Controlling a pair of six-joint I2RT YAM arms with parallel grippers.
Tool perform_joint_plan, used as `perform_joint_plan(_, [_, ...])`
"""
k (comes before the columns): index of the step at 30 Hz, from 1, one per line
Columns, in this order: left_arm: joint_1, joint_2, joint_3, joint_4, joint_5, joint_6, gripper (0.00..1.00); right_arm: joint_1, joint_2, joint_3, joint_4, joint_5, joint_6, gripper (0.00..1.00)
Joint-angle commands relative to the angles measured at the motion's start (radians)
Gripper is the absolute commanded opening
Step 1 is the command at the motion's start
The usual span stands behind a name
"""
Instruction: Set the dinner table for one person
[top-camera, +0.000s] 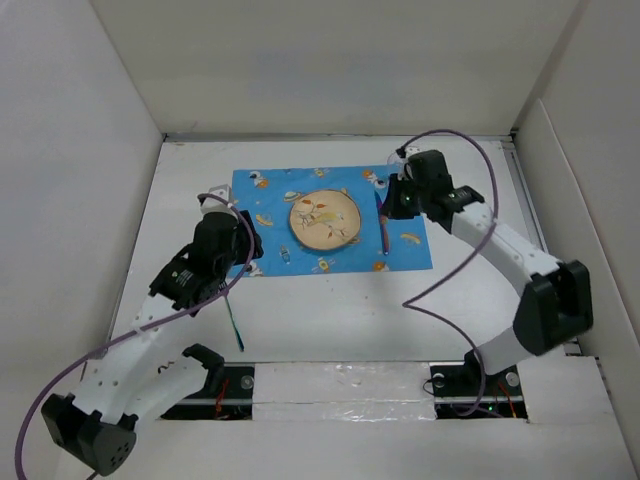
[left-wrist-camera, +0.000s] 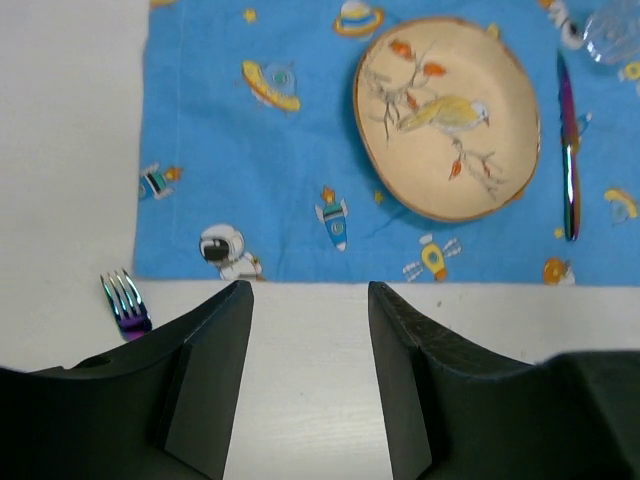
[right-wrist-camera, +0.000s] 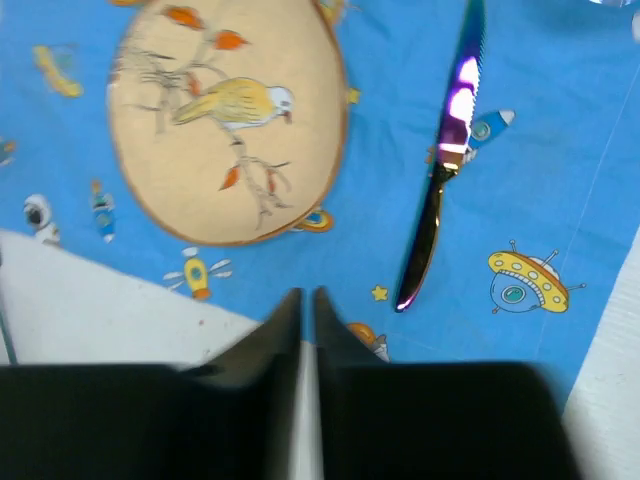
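- The left gripper (left-wrist-camera: 308, 288) is released: in its wrist view the two jaws stand well apart, with only bare white surface between them.
- The right gripper (right-wrist-camera: 303, 292) is clenched almost to a slit, and nothing shows between its jaws.
- In the left wrist view, the tines of the fork (left-wrist-camera: 125, 305) show at about 9 o'clock from the left jaw. They lie on the dinner table (top-camera: 330, 320), just off the near edge of the blue mat (left-wrist-camera: 250, 170).
- From above, the fork's handle runs toward 6 o'clock from the left gripper, and the fork is apart from both jaws.
- The plate (left-wrist-camera: 445, 115) sits at the middle of the mat.
- The knife (right-wrist-camera: 440, 190) lies on the mat at the plate's 3 o'clock, close beside it but not touching.
- A clear glass (left-wrist-camera: 612, 35) stands at roughly 2 o'clock from the plate, though only part of it is visible.
- Judged from this layout, the plate, knife and glass are already set and the fork is the step in hand, since it is not yet beside the plate.
- The next move probably calls for the left gripper to swing over the fork's handle, come down with its jaws astride it and close.
- The fork would then go on the mat at the plate's 9 o'clock, parallel to the knife.
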Motion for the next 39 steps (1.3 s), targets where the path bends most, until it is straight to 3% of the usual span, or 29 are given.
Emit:
perform_joint_plan(1, [-0.020, 0.034, 0.057, -0.103, 0.026, -0.102, 0.47, 0.043, -0.198, -0.146, 0.246, -0.037, 0.058, 0.00])
perform_joint_plan(4, [0.047, 0.120, 0.106, -0.191, 0.168, -0.111, 0.46, 0.107, -0.384, -0.331, 0.390, 0.015, 0.099, 0.00])
perform_joint_plan(9, [0.286, 0.236, 0.077, -0.275, 0.365, -0.082, 0.39, 0.160, -0.623, -0.585, 0.577, 0.087, 0.168, 0.02])
perform_joint_plan(12, [0.380, 0.267, 0.063, -0.342, 0.370, -0.067, 0.36, 0.169, -0.737, -0.660, 0.624, 0.086, 0.179, 0.09])
perform_joint_plan(18, [0.389, 0.436, 0.025, -0.436, 0.284, -0.087, 0.38, 0.169, -0.789, -0.689, 0.624, 0.070, 0.190, 0.16])
perform_joint_plan(24, [0.389, 0.482, 0.014, -0.445, 0.247, -0.121, 0.40, 0.219, -0.798, -0.659, 0.566, 0.139, 0.162, 0.17])
perform_joint_plan(28, [0.378, 0.491, -0.007, -0.476, 0.144, -0.196, 0.40, 0.219, -0.798, -0.662, 0.578, 0.162, 0.162, 0.18])
perform_joint_plan(39, [0.342, 0.634, 0.017, -0.379, 0.147, -0.174, 0.47, 0.175, -0.782, -0.660, 0.573, 0.090, 0.162, 0.19])
